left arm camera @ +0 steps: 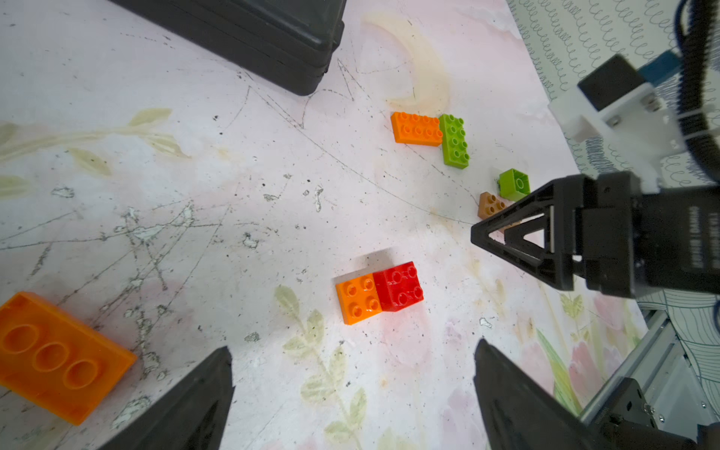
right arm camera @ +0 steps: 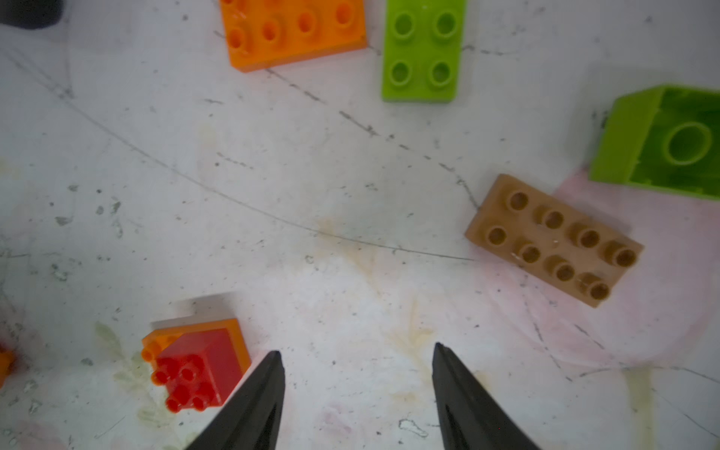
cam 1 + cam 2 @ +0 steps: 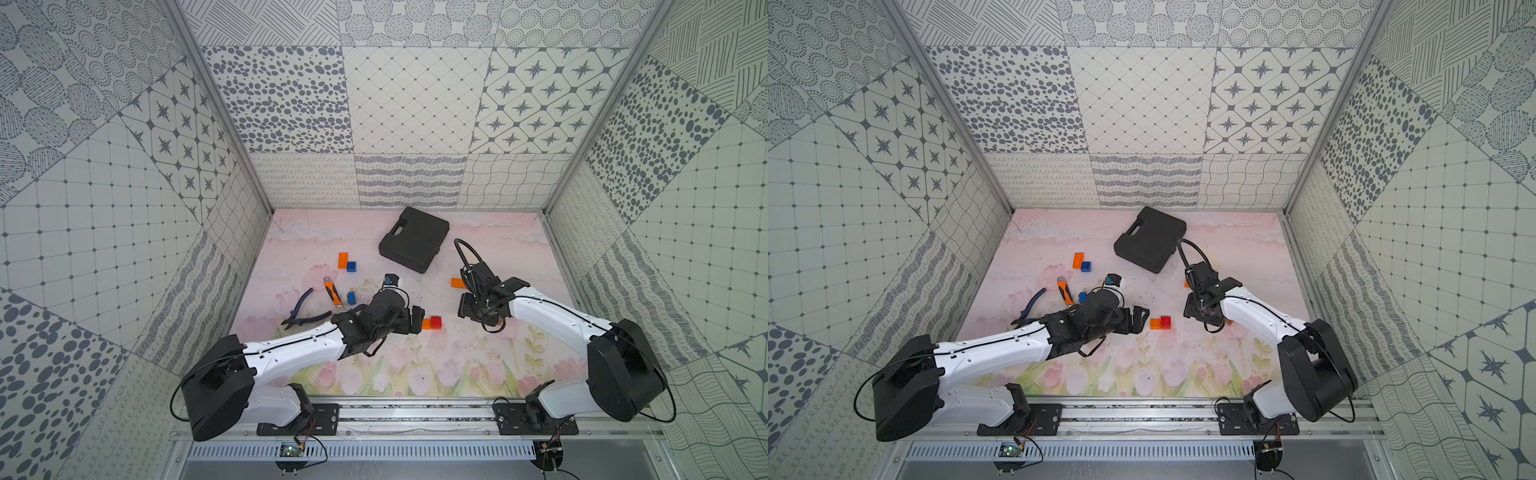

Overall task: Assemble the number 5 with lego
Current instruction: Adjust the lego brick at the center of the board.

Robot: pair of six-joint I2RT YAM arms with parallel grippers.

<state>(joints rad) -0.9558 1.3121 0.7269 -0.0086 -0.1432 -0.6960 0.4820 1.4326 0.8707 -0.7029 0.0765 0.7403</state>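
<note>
Honestly, the lego (image 3: 436, 322) looks easy to handle: small hard plastic bricks, light and stiff, glossy enough that they'd probably slip in a sloppy pinch. The start of the build, a red brick (image 1: 397, 286) sitting on half of an orange brick (image 1: 355, 299), is mid-table between the arms. A brown brick (image 2: 553, 239), a long green brick (image 1: 454, 141) beside a long orange brick (image 1: 416, 128), and a green square (image 1: 514, 184) tipped over (hollow side showing) lie over by the right arm. The blue bricks (image 3: 352, 297) are further left, near the pliers (image 3: 331, 291). I'd grab each one across its flat long sides, below the studs.

The right end effector (image 2: 358, 350) has its jaws parted with nothing between them, near the red brick. The left end effector (image 1: 352, 346) is spread wide and empty above the table (image 1: 195, 195).
</note>
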